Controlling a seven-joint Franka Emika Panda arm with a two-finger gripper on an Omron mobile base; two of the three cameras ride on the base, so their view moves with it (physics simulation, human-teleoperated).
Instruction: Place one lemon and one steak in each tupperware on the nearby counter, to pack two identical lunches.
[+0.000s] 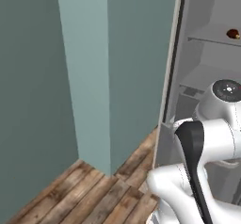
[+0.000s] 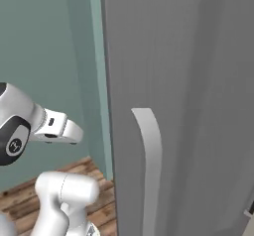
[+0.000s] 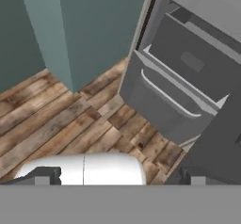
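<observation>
We are in front of an open grey fridge (image 1: 207, 77), the white arm (image 1: 212, 138) folded up close at the lower right of the left base view. High on an inner grey shelf (image 1: 209, 38), close to the shelf's right end as the left base view cuts it, sits a small dark brown-red steak (image 1: 233, 34), lying right on the shelf's surface; too small here to make out any fat edge. The hand view looks down past the claw (image 3: 117, 178), whose two dark finger tips (image 3: 44, 176) stand far apart at the bottom of the picture, wide open, with nothing between them. Beyond them lies a brown wooden plank floor (image 3: 61, 119), and at the right the fridge's lower grey drawer (image 3: 164, 100) with a pale curved handle (image 3: 167, 96) along its front, sticking out over the planks. A teal wall (image 1: 33, 77) with a lighter blue-green pillar (image 1: 89, 68) fills the left, the pillar meeting the floor near the fridge's open edge. From the right base view, the broad grey fridge door (image 2: 198, 81) stands close to the camera, its long pale handle (image 2: 151, 165) running upright down the panel, while the arm's white wrist link (image 2: 54, 128) reaches toward the door's left edge, just short of it.
</observation>
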